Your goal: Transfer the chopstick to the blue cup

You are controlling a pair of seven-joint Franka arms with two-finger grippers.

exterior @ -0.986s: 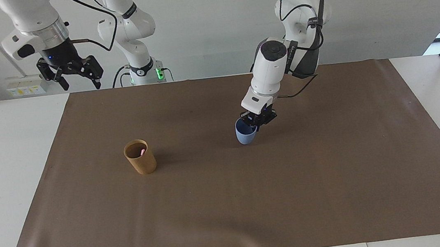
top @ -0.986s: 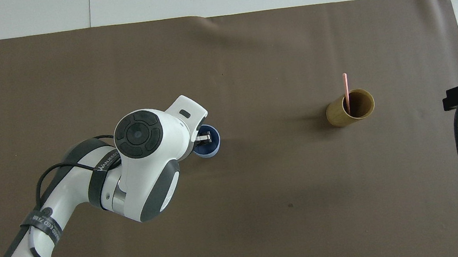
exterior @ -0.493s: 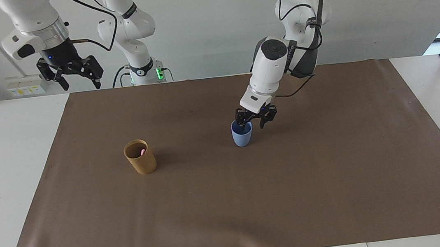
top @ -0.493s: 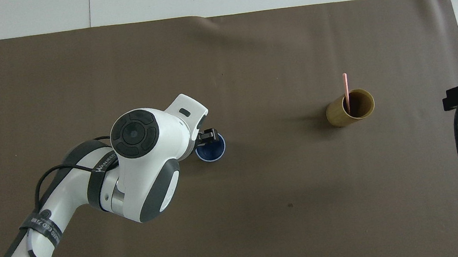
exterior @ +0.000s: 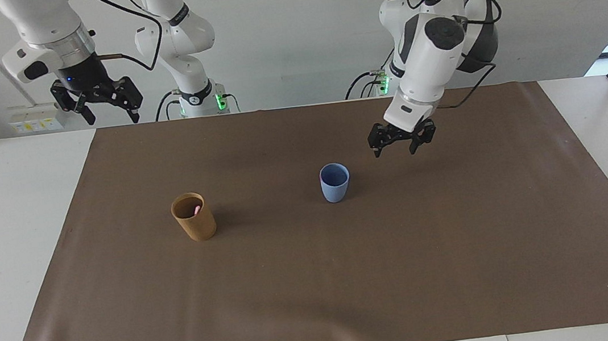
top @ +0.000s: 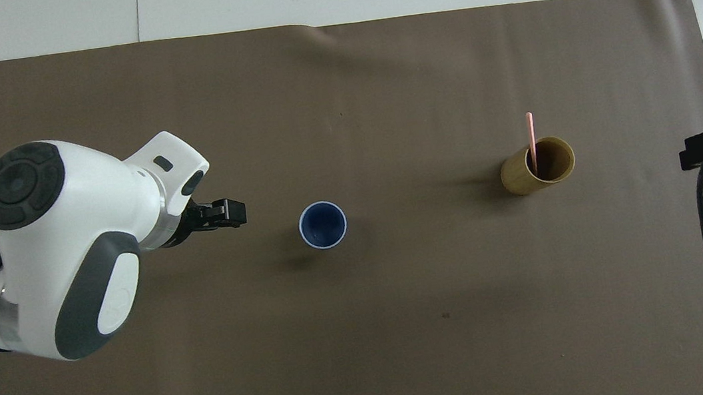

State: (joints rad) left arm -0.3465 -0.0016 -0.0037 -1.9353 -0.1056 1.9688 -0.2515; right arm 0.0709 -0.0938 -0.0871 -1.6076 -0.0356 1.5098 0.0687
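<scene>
While upright — tan cup beside blue cup

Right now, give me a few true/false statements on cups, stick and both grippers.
1. The blue cup stands upright on the brown mat. True.
2. The pink stick is in the blue cup. False: it stands in the tan cup, toward the right arm's end.
3. The left gripper holds the blue cup. False: it is open, raised and apart from the cup, over bare mat.
4. The right gripper is open and holds nothing. True.
5. The two cups touch. False: bare mat lies between them.
</scene>
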